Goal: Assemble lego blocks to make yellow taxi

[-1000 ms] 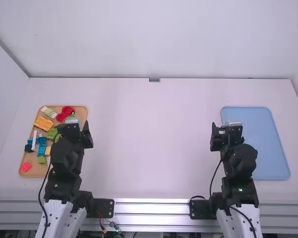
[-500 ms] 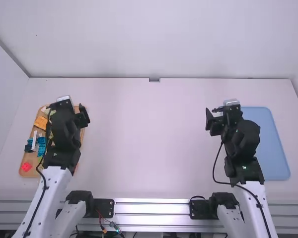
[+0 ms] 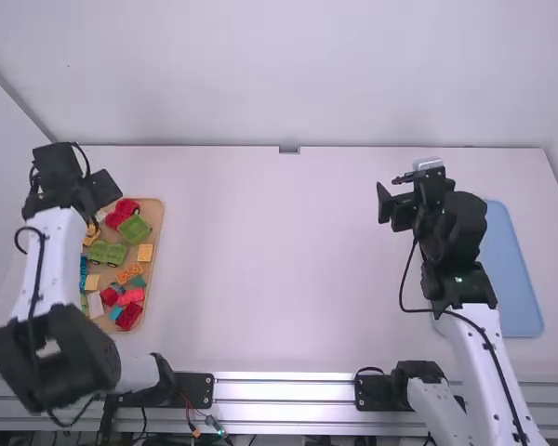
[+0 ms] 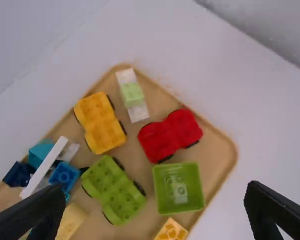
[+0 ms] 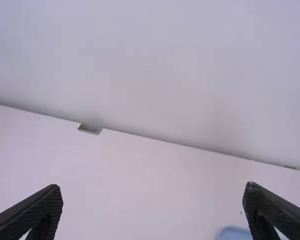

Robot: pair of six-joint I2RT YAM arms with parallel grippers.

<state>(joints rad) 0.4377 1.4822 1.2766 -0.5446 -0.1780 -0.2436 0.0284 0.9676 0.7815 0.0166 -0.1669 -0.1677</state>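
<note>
My left gripper point(image 3: 100, 189) is above the far end of the tan tray point(image 3: 156, 206); in the left wrist view the gripper point(image 4: 155, 210) is open and empty over the bricks. Below it lie a yellow wheeled base point(image 4: 100, 123), a green wheeled base point(image 4: 113, 189), a red wheeled base point(image 4: 170, 135), a green hollow block point(image 4: 178, 188) and an orange-yellow block point(image 4: 171, 231). On the right, my right gripper point(image 3: 396, 197) is raised near the blue tray point(image 3: 510, 279); in the right wrist view the gripper point(image 5: 152, 212) is open with nothing between its fingers.
In the tray's near part are red point(image 3: 128, 316), teal and yellow bricks close together. A white wall point(image 3: 298, 74) rises behind the table point(image 3: 279, 260), with a small grey fitting point(image 3: 288, 150) at its foot.
The left arm has swung left and away from the camera, uncovering the tray's right side. The right gripper has moved slightly left and farther away.
</note>
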